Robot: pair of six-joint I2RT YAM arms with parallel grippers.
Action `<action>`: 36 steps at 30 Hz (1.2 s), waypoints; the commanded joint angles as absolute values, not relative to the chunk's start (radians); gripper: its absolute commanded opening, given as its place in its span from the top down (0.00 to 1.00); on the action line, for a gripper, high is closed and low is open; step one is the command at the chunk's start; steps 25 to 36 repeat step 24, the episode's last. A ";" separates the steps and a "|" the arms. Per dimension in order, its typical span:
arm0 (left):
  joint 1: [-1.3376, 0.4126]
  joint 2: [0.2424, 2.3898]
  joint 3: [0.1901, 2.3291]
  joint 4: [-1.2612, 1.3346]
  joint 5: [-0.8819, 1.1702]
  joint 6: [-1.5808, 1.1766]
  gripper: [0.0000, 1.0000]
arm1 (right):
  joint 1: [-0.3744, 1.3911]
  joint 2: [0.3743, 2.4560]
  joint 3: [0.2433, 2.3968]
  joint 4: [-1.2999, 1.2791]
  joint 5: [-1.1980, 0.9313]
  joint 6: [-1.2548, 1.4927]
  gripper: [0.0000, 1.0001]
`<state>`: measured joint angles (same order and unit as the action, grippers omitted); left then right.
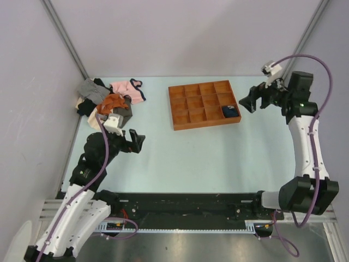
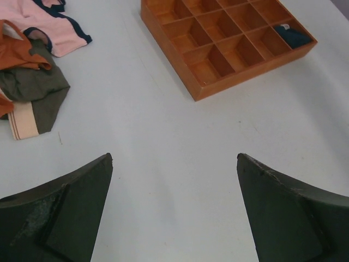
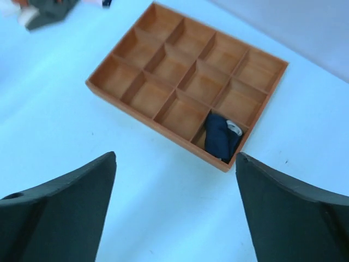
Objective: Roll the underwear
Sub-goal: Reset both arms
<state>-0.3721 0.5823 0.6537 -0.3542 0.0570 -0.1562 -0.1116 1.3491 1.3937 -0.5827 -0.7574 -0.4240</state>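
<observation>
The navy blue underwear (image 1: 230, 112) lies bunched as a small bundle in the near right compartment of the orange wooden tray (image 1: 202, 125). A bit of white trim shows on it. It also shows in the left wrist view (image 2: 293, 35) and the right wrist view (image 3: 221, 135). My left gripper (image 1: 137, 141) is open and empty, raised over bare table left of the tray (image 2: 251, 73), its jaws wide apart (image 2: 174, 158). My right gripper (image 1: 252, 101) is open and empty, raised just right of the tray (image 3: 152, 124), with the underwear ahead of its jaws (image 3: 175, 155).
A pile of clothes lies at the back left: a pink garment with dark trim (image 1: 128, 90), an orange one (image 1: 112, 102), a grey one (image 1: 92, 90) and an olive one (image 2: 32, 95). The tray's other compartments hold nothing. Walls close the left, back and right.
</observation>
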 commanded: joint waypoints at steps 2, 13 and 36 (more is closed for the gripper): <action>-0.264 0.607 0.664 -0.314 0.219 -0.196 0.00 | -0.224 1.266 1.322 -0.502 -0.902 -0.252 0.00; -0.265 0.466 0.647 -0.402 0.216 -0.219 0.00 | -0.235 0.991 1.040 -0.243 -0.529 0.061 0.00; -0.265 0.471 0.657 -0.431 0.160 -0.216 0.00 | -0.242 0.937 0.989 -0.193 -0.564 0.104 0.00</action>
